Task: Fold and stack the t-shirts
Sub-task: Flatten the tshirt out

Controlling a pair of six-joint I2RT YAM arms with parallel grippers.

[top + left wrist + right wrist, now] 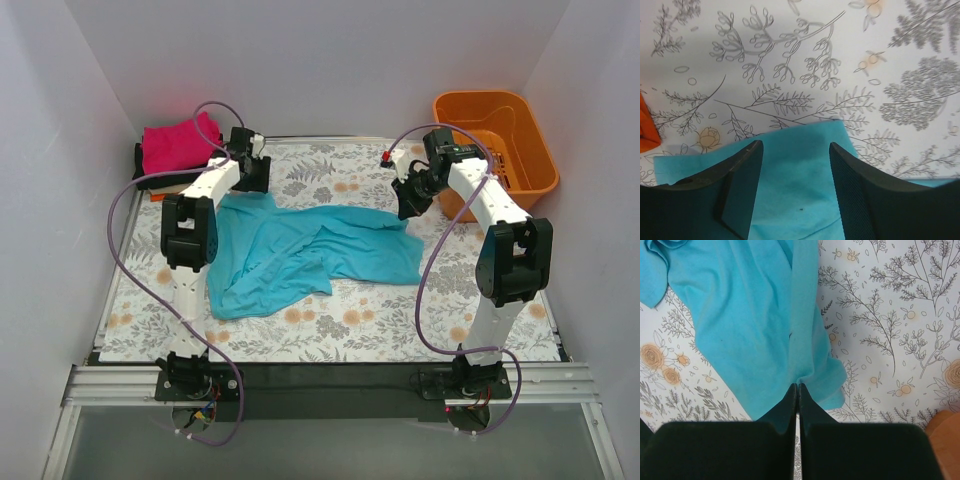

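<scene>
Clearly right hand (pixel 797 386) pinches teal shirt (pixel 300 250); left hand (pixel 795 145) agape, empty; pinched edge hidden.

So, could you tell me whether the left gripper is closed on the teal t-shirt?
No, the left gripper is open, with the teal t-shirt showing in the gap.

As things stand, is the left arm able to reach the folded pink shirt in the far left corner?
Probably yes. The left gripper is open and empty over the far edge of the teal shirt. It is close beside the pink shirt, and nothing stands between them.
</scene>
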